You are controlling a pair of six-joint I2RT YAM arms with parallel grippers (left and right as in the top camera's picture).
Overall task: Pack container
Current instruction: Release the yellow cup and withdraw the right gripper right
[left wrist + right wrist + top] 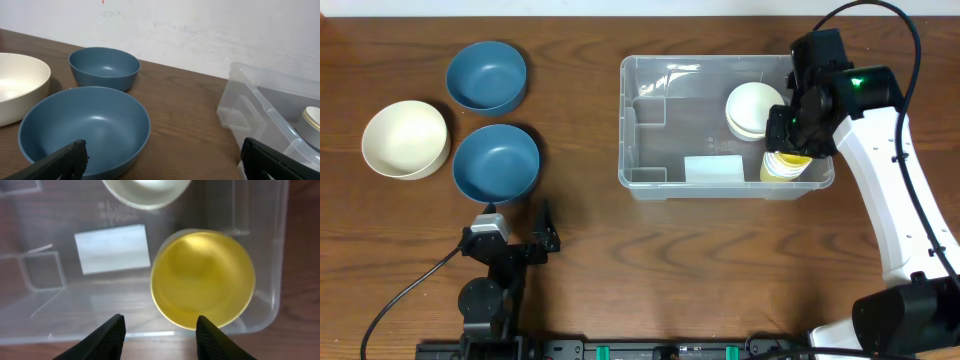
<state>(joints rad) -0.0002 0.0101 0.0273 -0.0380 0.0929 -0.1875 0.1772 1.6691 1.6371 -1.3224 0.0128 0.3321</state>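
The clear container [650,178] stands right of centre, with a whitish label [713,168] on its base. Inside it are a cream bowl [752,108] and a yellow bowl [782,168] in the front right corner. In the right wrist view the yellow bowl [202,278] sits in the container [45,311] beside the label [112,248]. My right gripper [159,330] is open and empty above the container's front wall, next to the yellow bowl. My left gripper [162,160] is open and empty, raised at the table's front left, facing a blue bowl [85,127].
Two blue bowls [487,75] [496,162] and a cream bowl [405,139] stand on the left of the wooden table. In the left wrist view the far blue bowl [104,67], the cream bowl [17,87] and the container's corner [250,112] show.
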